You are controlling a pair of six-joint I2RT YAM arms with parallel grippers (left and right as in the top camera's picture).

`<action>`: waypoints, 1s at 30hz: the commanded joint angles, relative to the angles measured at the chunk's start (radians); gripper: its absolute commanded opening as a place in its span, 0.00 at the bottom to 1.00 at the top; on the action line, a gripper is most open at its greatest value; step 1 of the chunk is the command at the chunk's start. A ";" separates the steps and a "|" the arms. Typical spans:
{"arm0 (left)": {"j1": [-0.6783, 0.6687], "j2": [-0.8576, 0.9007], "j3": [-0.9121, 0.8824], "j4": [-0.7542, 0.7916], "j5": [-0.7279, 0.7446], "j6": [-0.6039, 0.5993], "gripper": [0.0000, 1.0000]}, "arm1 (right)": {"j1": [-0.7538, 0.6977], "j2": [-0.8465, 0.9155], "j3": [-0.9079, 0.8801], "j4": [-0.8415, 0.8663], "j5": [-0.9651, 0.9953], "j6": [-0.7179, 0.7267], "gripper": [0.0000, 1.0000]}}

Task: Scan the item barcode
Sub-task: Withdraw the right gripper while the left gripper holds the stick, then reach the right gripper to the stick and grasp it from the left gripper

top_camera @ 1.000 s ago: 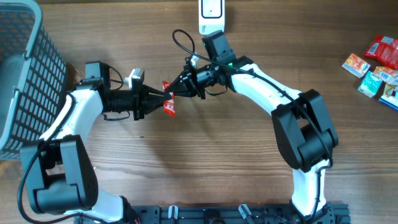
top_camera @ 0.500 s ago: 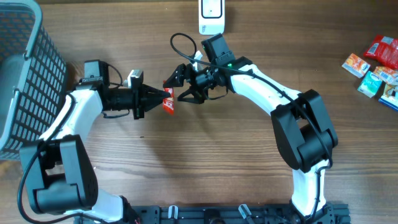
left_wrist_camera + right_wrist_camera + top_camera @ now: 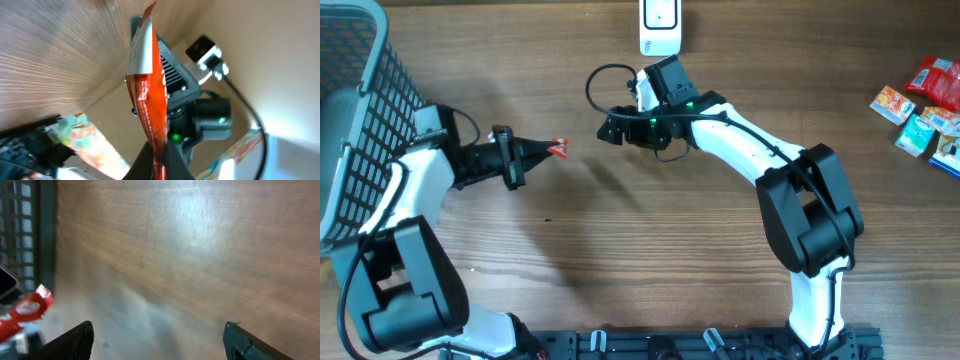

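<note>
Red sachet (image 3: 147, 95) is pinched at its near end by the left gripper (image 3: 544, 152), whose jaws are closed tight on it. Its long axis continues straight out of the fingertips, and the free silver-white end points away from the gripper, toward the side of the white scanner (image 3: 660, 26). The sachet is held over the wooden table (image 3: 650, 250), well apart from the scanner, to its lower left. The right gripper (image 3: 611, 127) is between sachet and scanner, with jaws spread wide and holding nothing. Far left of the scanner stands a grey mesh basket (image 3: 380, 130); what it contains I cannot tell. Far right of the scanner lie some coloured packets (image 3: 925, 105).
</note>
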 commanded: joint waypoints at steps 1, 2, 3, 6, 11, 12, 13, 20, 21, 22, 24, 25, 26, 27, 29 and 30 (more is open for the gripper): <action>0.019 0.008 -0.007 0.003 -0.021 -0.192 0.04 | 0.014 -0.028 -0.003 0.039 0.058 -0.266 0.82; 0.019 0.008 -0.007 0.003 -0.021 -0.231 0.04 | 0.021 -0.028 -0.003 0.053 0.047 -0.321 0.82; 0.018 0.008 -0.007 0.003 -0.021 -0.270 0.04 | 0.029 -0.028 -0.003 0.068 0.031 -0.373 0.82; 0.019 0.008 -0.007 0.003 -0.021 -0.417 0.04 | 0.060 -0.028 -0.003 0.109 -0.013 -0.504 0.82; 0.036 0.008 -0.007 0.026 -0.022 -0.620 0.04 | 0.088 -0.028 -0.003 0.150 -0.016 -0.560 0.72; 0.041 0.008 -0.007 0.045 -0.022 -0.632 0.04 | 0.088 -0.028 -0.003 0.161 -0.035 -0.560 0.69; 0.046 0.008 -0.007 0.061 -0.022 -0.645 0.04 | 0.087 -0.028 -0.003 0.175 -0.065 -0.560 0.68; 0.091 0.008 -0.007 0.167 -0.022 -0.829 0.04 | 0.084 -0.028 -0.003 0.282 -0.289 -0.552 0.68; 0.098 0.008 -0.007 0.181 -0.022 -0.840 0.04 | 0.084 -0.028 -0.003 0.296 -0.306 -0.531 0.68; 0.103 0.008 -0.007 0.183 -0.022 -0.853 0.04 | 0.082 -0.028 -0.003 0.310 -0.326 -0.513 0.68; 0.103 0.008 -0.007 0.183 -0.021 -0.864 0.04 | 0.079 -0.028 -0.003 0.342 -0.381 -0.502 0.68; 0.103 0.008 -0.007 0.182 -0.021 -0.880 0.04 | 0.079 -0.028 -0.003 0.354 -0.400 -0.502 0.68; 0.103 0.008 -0.007 0.183 -0.020 -0.895 0.04 | 0.079 -0.028 -0.003 0.367 -0.413 -0.503 0.68; 0.103 0.008 -0.007 0.183 -0.011 -0.914 0.04 | 0.080 -0.028 -0.003 0.376 -0.416 -0.504 0.68; 0.103 0.008 -0.007 0.183 0.018 -0.938 0.04 | 0.084 -0.028 -0.003 0.390 -0.416 -0.504 0.68; 0.103 0.008 -0.007 0.183 0.040 -0.942 0.04 | 0.089 -0.027 -0.003 0.404 -0.416 -0.505 0.68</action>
